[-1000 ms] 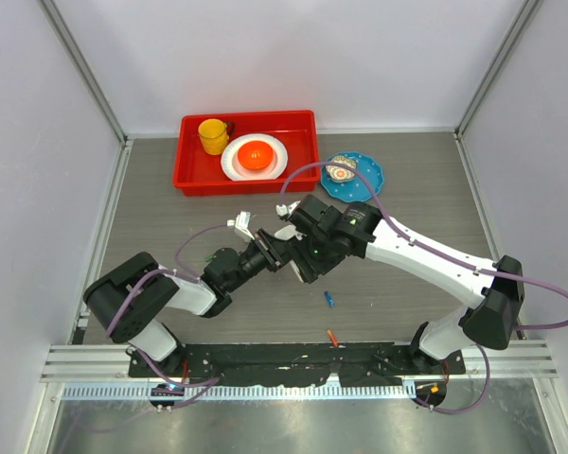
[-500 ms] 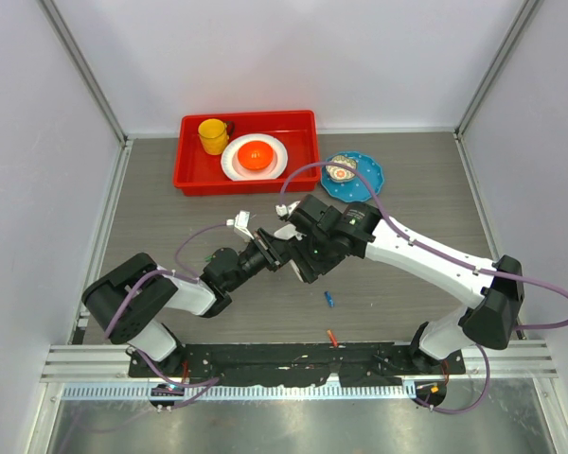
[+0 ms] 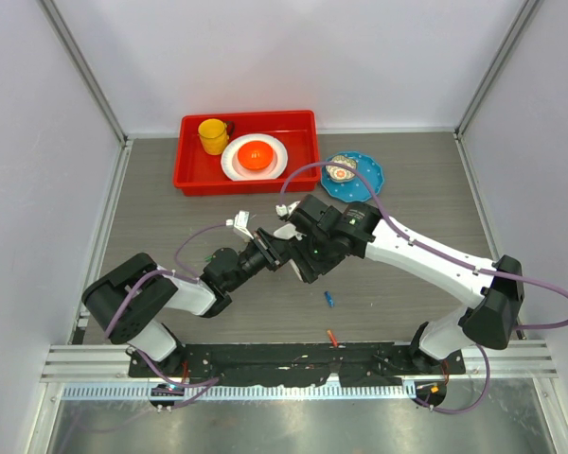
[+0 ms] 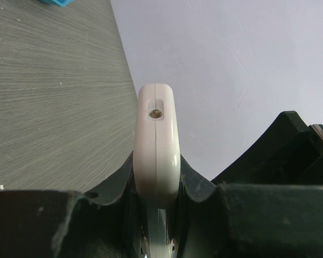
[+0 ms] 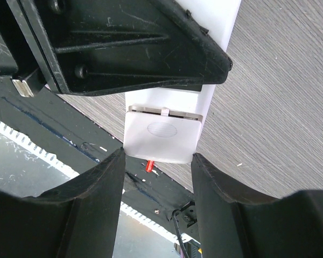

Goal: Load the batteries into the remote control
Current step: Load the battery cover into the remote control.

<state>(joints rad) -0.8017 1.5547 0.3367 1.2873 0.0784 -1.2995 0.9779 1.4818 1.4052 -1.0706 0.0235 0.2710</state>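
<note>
White remote control point(image 4: 156, 140): held edge-on and clear of the table point(image 3: 170, 236). It is clamped between the closed jaws of the left gripper point(image 4: 157, 185). Its free end, marked by a small round hole, is presented ahead of the fingertips.

Battery cover point(image 5: 161, 134): white, with an oval thumb patch and a latch tab at its upper edge. It is pinched at both side edges by the right gripper point(image 5: 158, 161), the jaws set partly apart. The compartment is not exposed.

Change: none is noted over the preceding second, and both arms are kept in the same pose. The step in hand is judged to be cover removal, and loading is not yet begun.

Batteries: a red battery point(image 5: 149, 165) is seen on the table past the cover's lower edge. A blue battery point(image 3: 329, 299) is seen on the table near the right wrist. Neither is held.

Surroundings: a red tray point(image 3: 185, 180) carries a yellow cup point(image 3: 212, 135) and a white plate point(image 3: 237, 165). A blue plate point(image 3: 367, 182) is set beside it. All are well beyond both grippers, and nothing is found in the way. A battery pickup is judged to need one hand freed first.
</note>
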